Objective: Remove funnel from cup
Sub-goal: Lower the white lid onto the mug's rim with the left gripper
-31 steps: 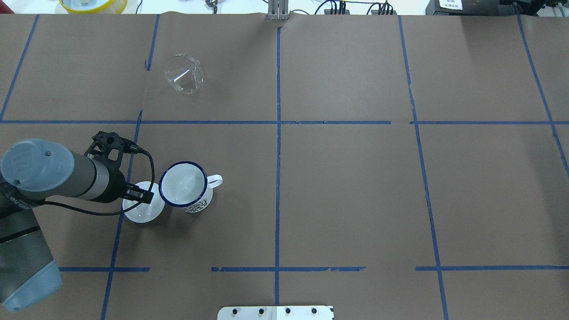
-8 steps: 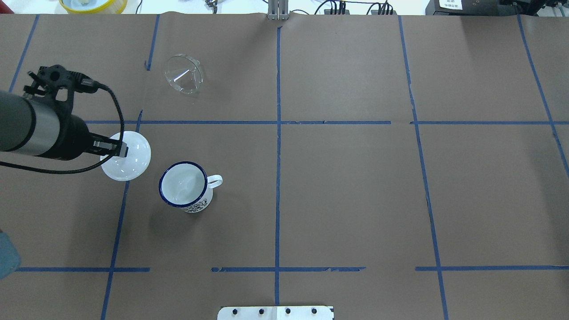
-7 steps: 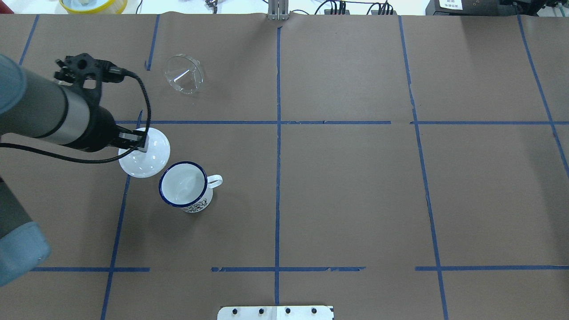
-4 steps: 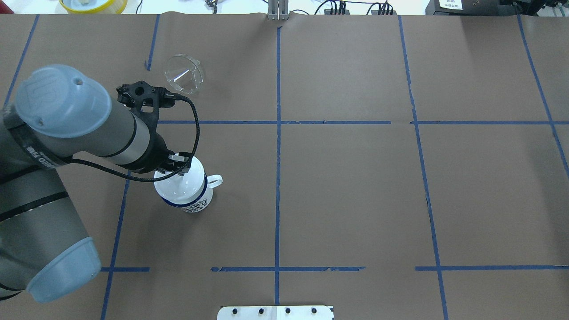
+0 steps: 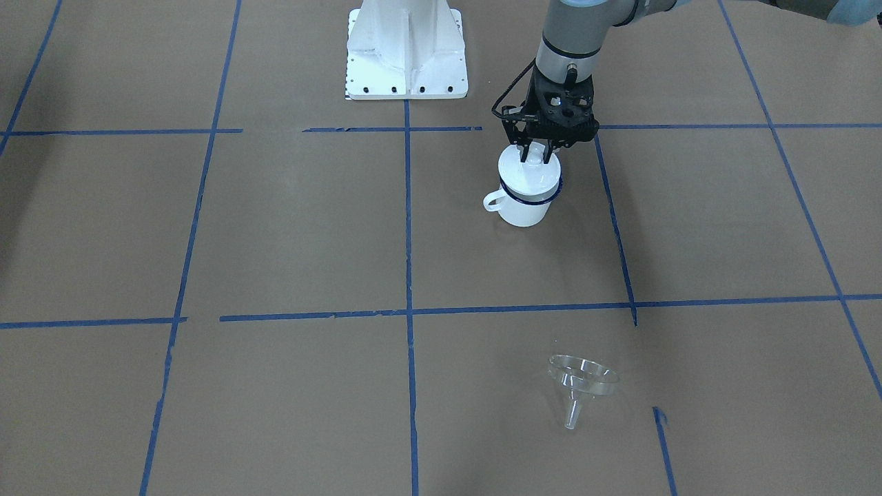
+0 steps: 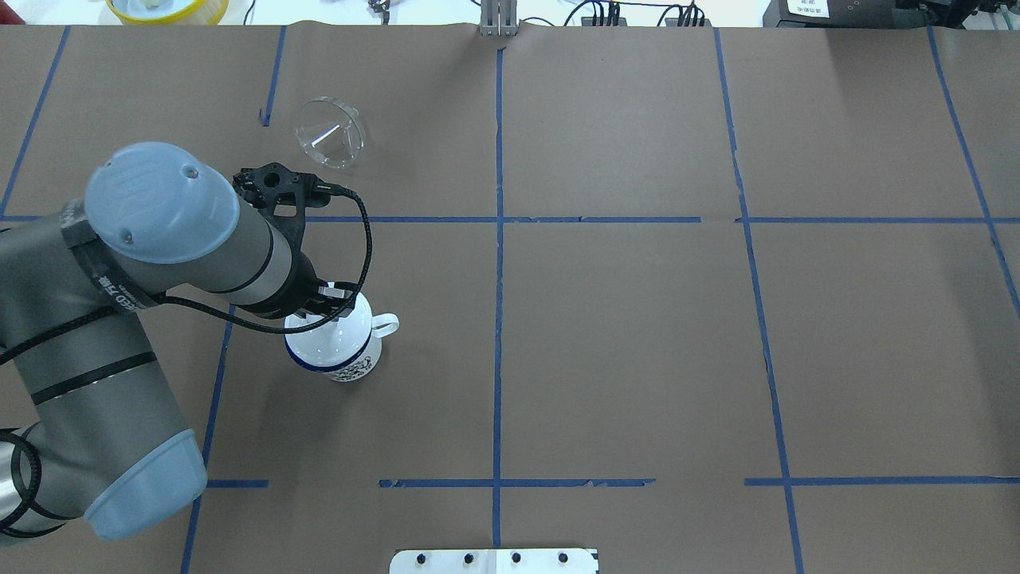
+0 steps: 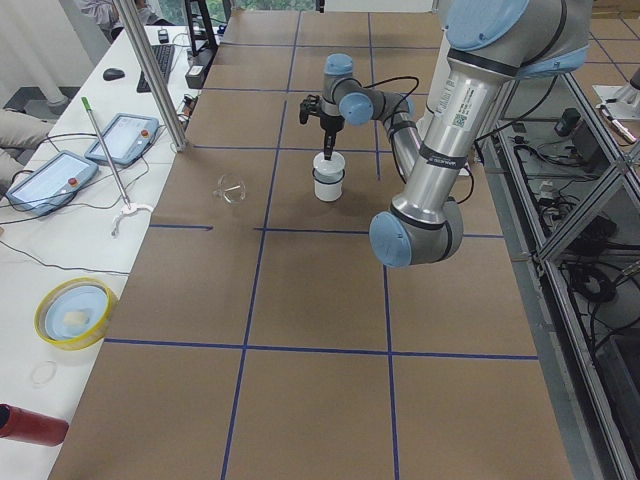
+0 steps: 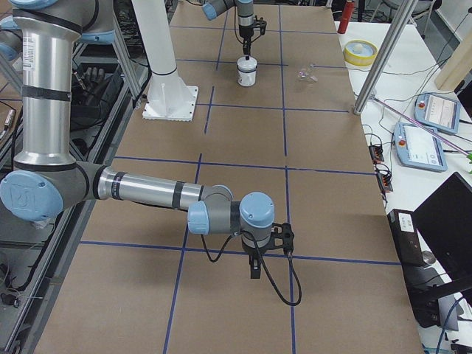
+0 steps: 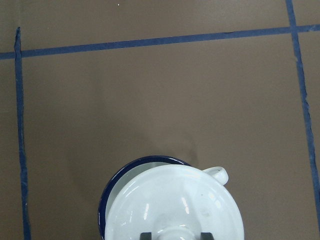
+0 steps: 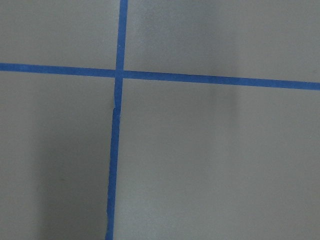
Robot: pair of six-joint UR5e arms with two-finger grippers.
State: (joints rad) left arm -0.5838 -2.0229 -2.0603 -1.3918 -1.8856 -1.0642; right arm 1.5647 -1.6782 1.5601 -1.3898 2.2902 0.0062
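The cup (image 5: 525,209) is a white mug with a dark-blue rim, standing upright left of the table's middle; it also shows in the overhead view (image 6: 351,365). My left gripper (image 5: 536,156) is shut on the knob of a flat white lid (image 9: 175,200), held at the cup's mouth and covering most of it. A strip of blue rim (image 9: 111,186) shows beside the lid. The clear funnel (image 6: 329,142) lies apart on the table, far from the cup, also in the front view (image 5: 582,375). My right gripper (image 8: 254,269) hangs over bare table; I cannot tell its state.
The robot's white base plate (image 5: 406,62) is at the near edge. A yellow bowl (image 6: 167,8) sits beyond the far edge. A metal pole (image 7: 150,75) and tablets (image 7: 120,135) stand on the side bench.
My left gripper carried the white lid from the table left of the cup up and across to over the cup's mouth. The funnel and cup have not moved.
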